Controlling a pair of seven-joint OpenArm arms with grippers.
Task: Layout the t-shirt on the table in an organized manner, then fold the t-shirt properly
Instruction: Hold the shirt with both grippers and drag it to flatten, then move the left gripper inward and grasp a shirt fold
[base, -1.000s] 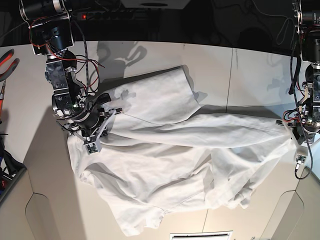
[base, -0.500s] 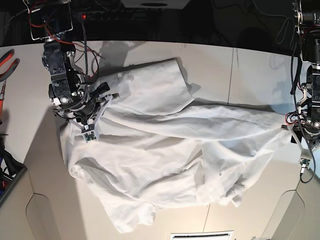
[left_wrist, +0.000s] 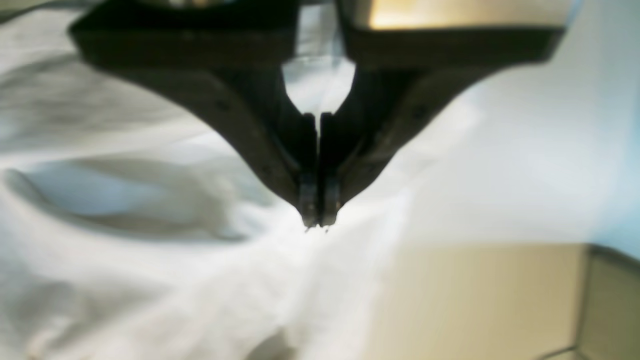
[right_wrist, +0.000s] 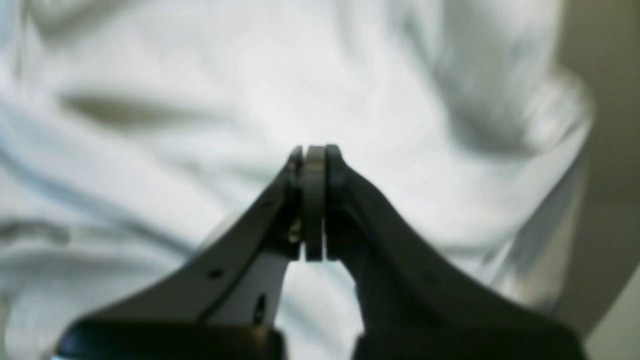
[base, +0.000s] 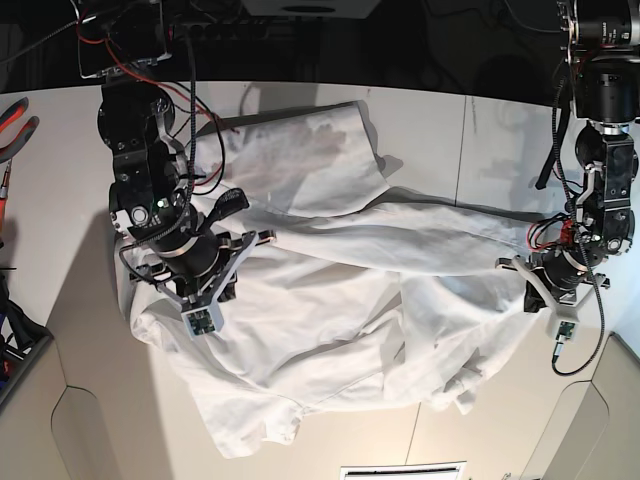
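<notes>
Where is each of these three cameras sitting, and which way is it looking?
Base: overhead, looking down at the table, t-shirt and both arms.
Left wrist: on the left arm, looking past its shut left claw at cloth.
Right wrist: on the right arm, looking past its shut right claw at cloth.
All three share the t-shirt.

t-shirt (base: 330, 300): plain white | table (base: 60, 200): matte white | pincers: black

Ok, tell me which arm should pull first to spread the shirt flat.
Probably the left. The left end effector is shut at the t-shirt edge with bare table beyond it to pull toward. The right end effector is shut over the opposite side of the cloth, a little in from the edge.
</notes>
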